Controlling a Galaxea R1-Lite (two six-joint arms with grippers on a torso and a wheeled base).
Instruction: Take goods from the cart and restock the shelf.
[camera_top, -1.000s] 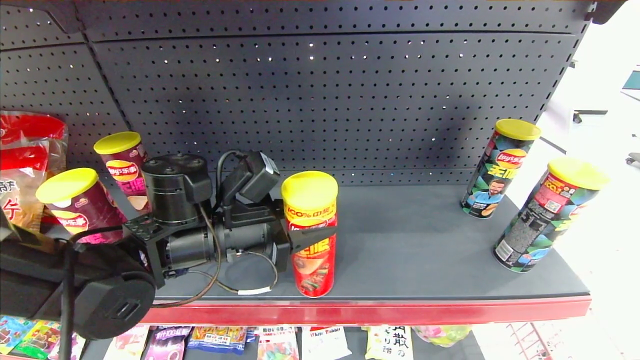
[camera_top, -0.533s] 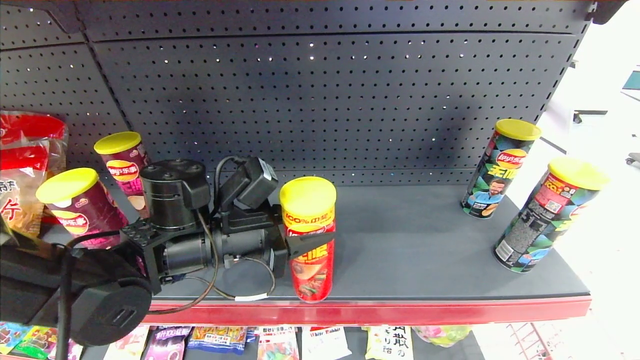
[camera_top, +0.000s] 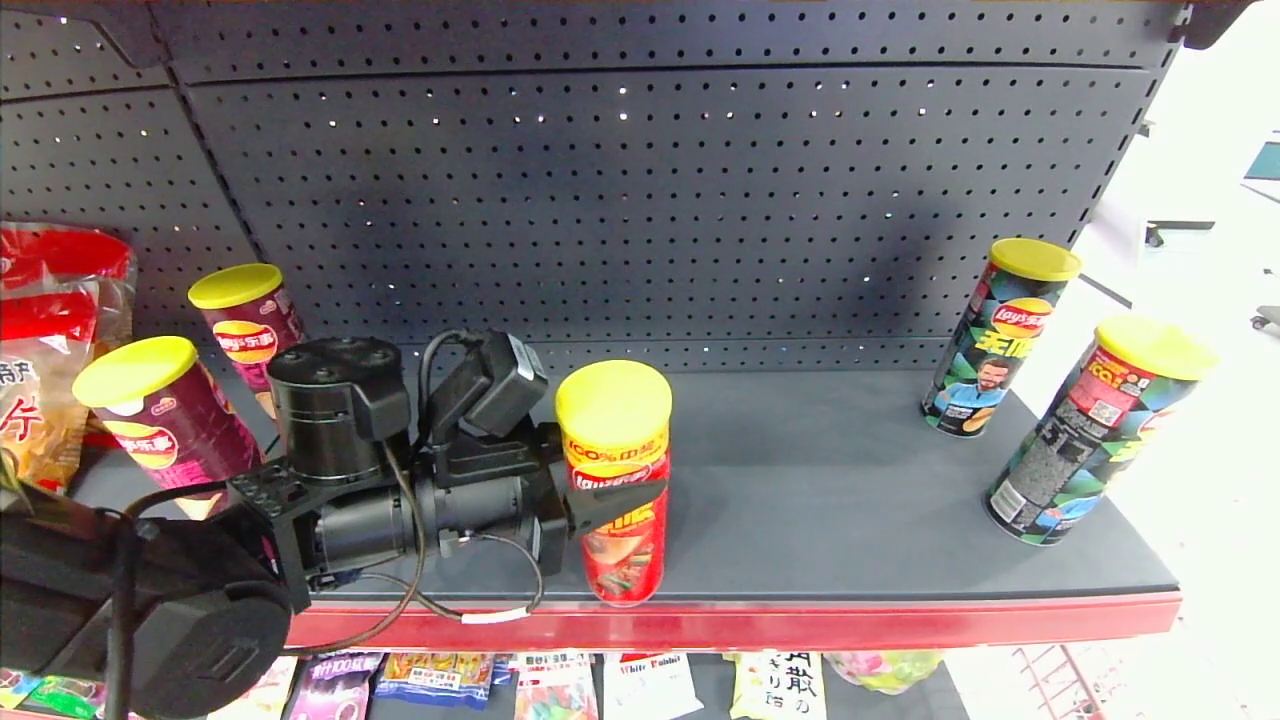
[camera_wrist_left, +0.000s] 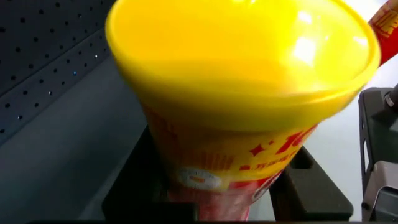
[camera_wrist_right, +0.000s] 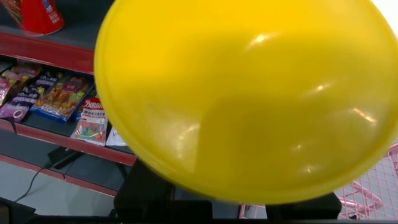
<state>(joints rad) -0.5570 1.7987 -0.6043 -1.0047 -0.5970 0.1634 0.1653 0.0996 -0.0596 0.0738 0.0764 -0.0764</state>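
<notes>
fingers of the left gripper (camera_top: 612, 488) pinch the upright red can (camera_top: 622, 550) at the shelf (camera_top: 830, 500) lip, bare room toward two o'clock; the right gripper (camera_wrist_right: 227, 210) pinches a second can (camera_wrist_right: 249, 93).

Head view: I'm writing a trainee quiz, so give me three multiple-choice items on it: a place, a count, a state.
1. Where is the red can? A by the shelf's front edge; B against the pegboard; C lying at the far right.
2. How many yellow-lidded cans are at this shelf? A three; B five; C seven.
3. The left gripper is: A open, clear of cans; B shut on the red can; C shut on a bag.
Key: 1 A: its base is by that edge. 2 B: two purple cans, one red, two dark cans. 3 B: a finger presses its side.
</notes>
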